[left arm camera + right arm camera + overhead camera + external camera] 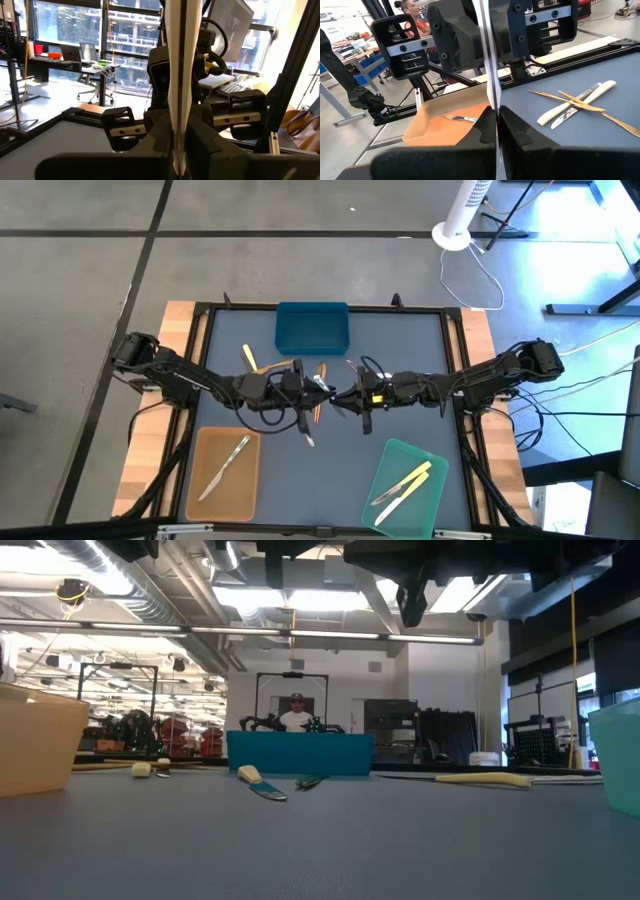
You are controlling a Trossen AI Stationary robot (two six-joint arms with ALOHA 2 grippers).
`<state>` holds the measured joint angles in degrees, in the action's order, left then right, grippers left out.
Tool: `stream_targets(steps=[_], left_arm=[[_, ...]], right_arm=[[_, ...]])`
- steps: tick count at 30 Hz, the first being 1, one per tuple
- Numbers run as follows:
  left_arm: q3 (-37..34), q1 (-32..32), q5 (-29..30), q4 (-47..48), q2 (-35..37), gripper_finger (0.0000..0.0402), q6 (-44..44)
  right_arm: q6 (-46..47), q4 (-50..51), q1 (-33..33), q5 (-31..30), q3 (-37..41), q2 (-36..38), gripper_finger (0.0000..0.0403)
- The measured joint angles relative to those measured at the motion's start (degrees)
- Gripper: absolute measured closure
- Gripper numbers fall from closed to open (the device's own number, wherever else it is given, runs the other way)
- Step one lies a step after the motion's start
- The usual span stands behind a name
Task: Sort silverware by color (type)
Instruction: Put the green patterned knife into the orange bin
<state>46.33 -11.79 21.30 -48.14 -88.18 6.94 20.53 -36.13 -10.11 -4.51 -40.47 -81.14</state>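
Both grippers meet above the table's middle, fingers pointing at each other. A thin silvery utensil point(182, 60) point(487, 60) stands across their fingertips, seen in the high view as a short bright strip point(326, 387). My left gripper point(316, 390) point(178, 150) and my right gripper point(346, 395) point(497, 127) are each shut on it. Wood-brown utensils point(320, 402) point(580, 102) and a pale yellow one point(250, 358) point(570, 105) lie flat on the mat. A silvery fork point(228, 463) lies in the tan tray, and pale yellow utensils point(405, 483) lie in the green tray. My left gripper pinches one end of the silvery utensil point(177, 135) between its two fingers, coming level from the table's left, fingers across its length. The utensil is lifted clear of the table. My right gripper pinches the utensil close by the left gripper's hold between its two fingers, coming level from the table's right, also across its length.
The blue tray point(312, 340) stands at the far middle, the tan tray point(205, 490) near left, the green tray point(395, 455) near right. A short silvery piece point(308, 437) shows just nearer than the left gripper. A person point(296, 715) is beyond the far edge.
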Motion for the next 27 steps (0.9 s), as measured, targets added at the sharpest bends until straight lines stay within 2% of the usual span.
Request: stream_targets(steps=[14, 17, 27], left_arm=[[0.0, 0.0, 0.0, 0.1, 0.0, 0.0376, 0.0], [0.0, 0.0, -0.1, 0.1, 0.0, 0.0376, 0.0], [0.0, -0.3, 0.0, 2.3, 0.6, 0.0376, 0.8]], right_arm=[[0.2, 0.2, 0.0, 0.4, 0.0, 0.0, 0.0395], [0.2, 0.2, 0.0, 2.1, 0.0, 0.0, 0.0376], [0.2, 0.9, 0.1, 6.3, 0.0, 0.5, 0.0274]])
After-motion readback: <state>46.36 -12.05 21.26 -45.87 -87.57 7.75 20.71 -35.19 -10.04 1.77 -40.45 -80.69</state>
